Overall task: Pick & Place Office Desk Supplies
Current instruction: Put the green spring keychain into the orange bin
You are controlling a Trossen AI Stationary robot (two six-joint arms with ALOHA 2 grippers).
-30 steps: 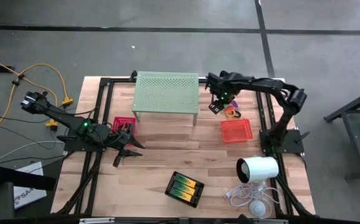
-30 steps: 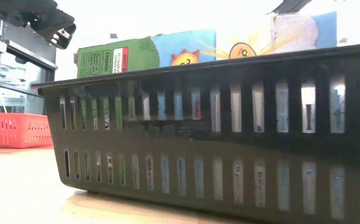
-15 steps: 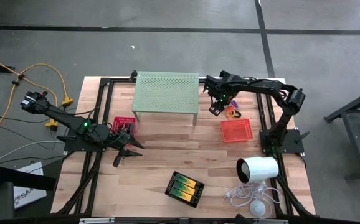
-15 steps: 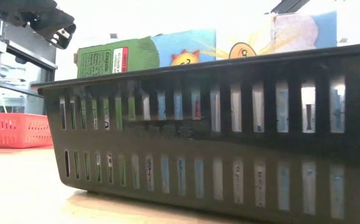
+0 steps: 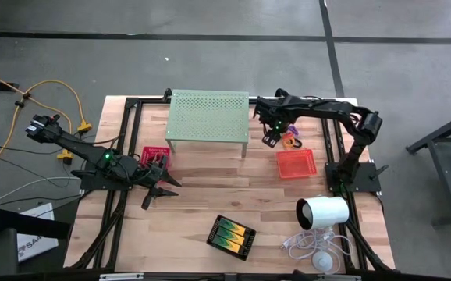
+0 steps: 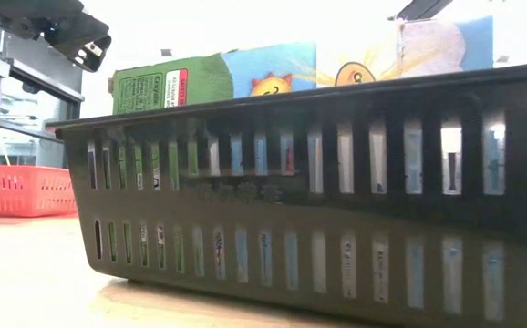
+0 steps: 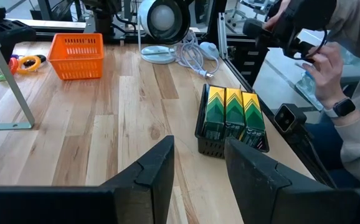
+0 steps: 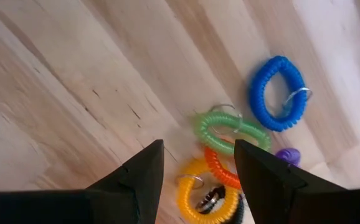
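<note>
Your right gripper (image 8: 195, 163) hangs with its fingers spread and empty over a small heap of coiled wrist bands on the bare wood. From above, that heap (image 5: 290, 140) lies just beyond the far edge of the orange-red mesh tray (image 5: 296, 164) and beside the pale green perforated stand (image 5: 208, 117).

The bands are spiral plastic loops: a blue coil (image 8: 278, 93) lying apart, a green coil (image 8: 232, 130) touching an orange coil (image 8: 220, 169) and a yellow coil (image 8: 192, 194) tucked under the fingers, with a purple piece (image 8: 286, 155) only partly visible. The green and blue ones carry thin metal rings.

Expect them to be light, springy and soft. They should squash under the pads and may drag a tangled neighbour along. Take the green coil across one side of its loop, on the outer arc away from the orange one; the blue coil is the cleaner single pick.

Your left gripper (image 7: 198, 163) waits raised near the small red tray (image 5: 154, 155), fingers parted and holding nothing, facing the black tray (image 7: 231, 121) of yellow-and-green boxes, probably crayons, though the labels are hard to read.
</note>
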